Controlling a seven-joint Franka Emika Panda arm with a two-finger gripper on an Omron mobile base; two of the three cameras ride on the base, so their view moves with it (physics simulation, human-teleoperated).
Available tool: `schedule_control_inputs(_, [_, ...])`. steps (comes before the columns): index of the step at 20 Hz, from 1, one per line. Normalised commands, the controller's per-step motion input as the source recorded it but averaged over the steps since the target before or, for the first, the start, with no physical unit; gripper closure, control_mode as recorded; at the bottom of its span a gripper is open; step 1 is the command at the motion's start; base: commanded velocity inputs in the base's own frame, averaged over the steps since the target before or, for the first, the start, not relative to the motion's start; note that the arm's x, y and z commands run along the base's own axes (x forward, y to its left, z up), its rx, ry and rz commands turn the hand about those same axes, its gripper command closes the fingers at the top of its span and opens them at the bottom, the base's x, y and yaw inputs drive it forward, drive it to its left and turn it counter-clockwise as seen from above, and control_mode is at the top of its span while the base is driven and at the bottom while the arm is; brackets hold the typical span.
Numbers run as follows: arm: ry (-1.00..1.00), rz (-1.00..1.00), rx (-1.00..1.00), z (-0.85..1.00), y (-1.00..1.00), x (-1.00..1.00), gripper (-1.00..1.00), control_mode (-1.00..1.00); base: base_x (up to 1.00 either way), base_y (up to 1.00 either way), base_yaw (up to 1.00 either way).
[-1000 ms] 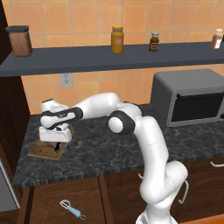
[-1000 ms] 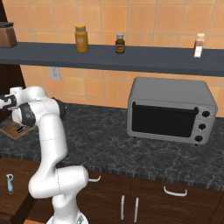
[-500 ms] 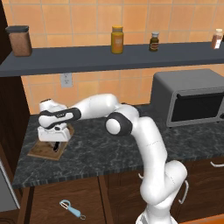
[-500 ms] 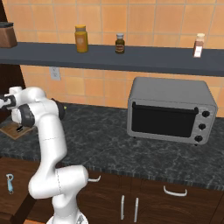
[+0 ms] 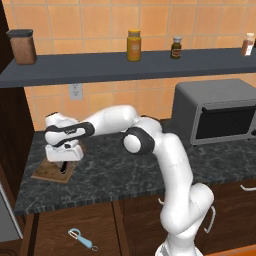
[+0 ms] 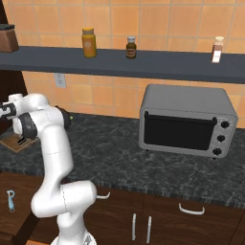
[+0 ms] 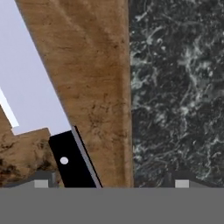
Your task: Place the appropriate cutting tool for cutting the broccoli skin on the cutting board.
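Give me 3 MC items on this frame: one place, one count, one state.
1. Where does the knife lie?
A. in the toaster oven
B. on the cutting board
C. on the shelf

2. How many containers stand on the shelf in the left base view?
A. two
B. four
C. six

3. How does the claw stand?
A. open, its fingertips set wide apart with the knife handle between them
B. shut on the peeler
C. shut on a jar

Answers:
1 B: the hand view shows blade and black handle flat on the brown cutting board.
2 B: a dark canister, a yellow jar, a small brown bottle and a pale bottle.
3 A: in the hand view the tips sit far apart, touching nothing that can be seen; the peeler lies in the open drawer.
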Motion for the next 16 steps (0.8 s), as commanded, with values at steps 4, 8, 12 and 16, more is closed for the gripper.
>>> schedule_control_inputs(4, [-0.14, 0.0, 0.01, 0.05, -0.5, -0.61, -1.0, -1.0, 0.0, 0.0, 0.0])
schedule_control_inputs(8, [-0.17, 0.0, 0.04, 0.13, -0.45, -0.6, -1.0, -1.0, 0.0, 0.0, 0.0])
schedule_control_inputs(12, [-0.22, 0.0, 0.04, 0.15, -0.39, -0.5, -1.0, -1.0, 0.0, 0.0, 0.0])
schedule_control_inputs(16, [-0.21, 0.0, 0.06, 0.37, -0.29, -0.36, -1.0, -1.0, 0.0, 0.0, 0.0])
